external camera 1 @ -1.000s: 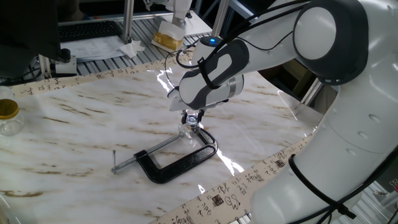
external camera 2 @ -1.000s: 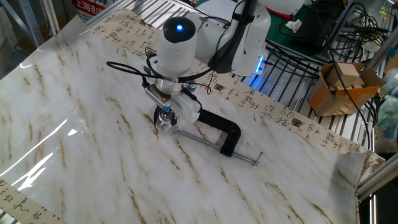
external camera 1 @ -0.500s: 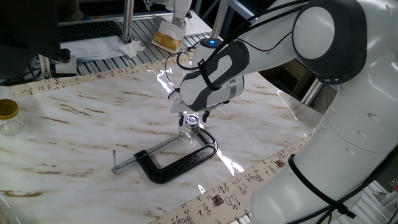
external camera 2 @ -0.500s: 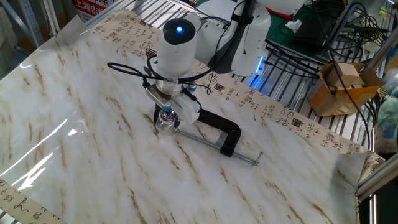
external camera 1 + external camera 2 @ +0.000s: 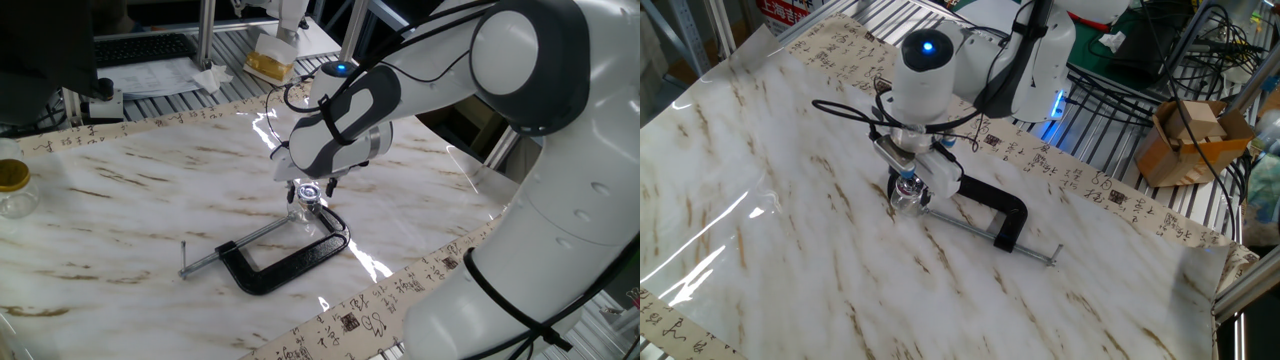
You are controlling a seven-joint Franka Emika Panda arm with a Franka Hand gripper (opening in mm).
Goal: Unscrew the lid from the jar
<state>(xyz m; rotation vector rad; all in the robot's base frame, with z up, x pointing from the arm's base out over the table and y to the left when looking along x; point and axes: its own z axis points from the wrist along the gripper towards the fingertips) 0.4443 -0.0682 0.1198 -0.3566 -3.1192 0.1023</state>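
Observation:
The very small clear jar (image 5: 299,211) stands on the marble table right by the screw end of the black C-clamp (image 5: 285,262). Its tiny glinting lid (image 5: 309,192) sits at the jar's top, between my fingertips. My gripper (image 5: 308,190) points straight down over the jar and is wide open. In the other fixed view the jar (image 5: 902,199), the lid (image 5: 906,184) and the gripper (image 5: 906,182) show under the wrist. I cannot tell whether the lid is lifted clear of the jar.
The C-clamp (image 5: 997,212) lies flat with the jar between its jaws, its screw rod pointing away. A larger clear jar with a yellow-gold lid (image 5: 13,188) stands at the table's far left edge. A cardboard box (image 5: 1185,140) sits off the table.
The gripper opened at the jar's top between one second and half a second ago, and the lid's glint now shows between the fingers. Nothing has moved since.

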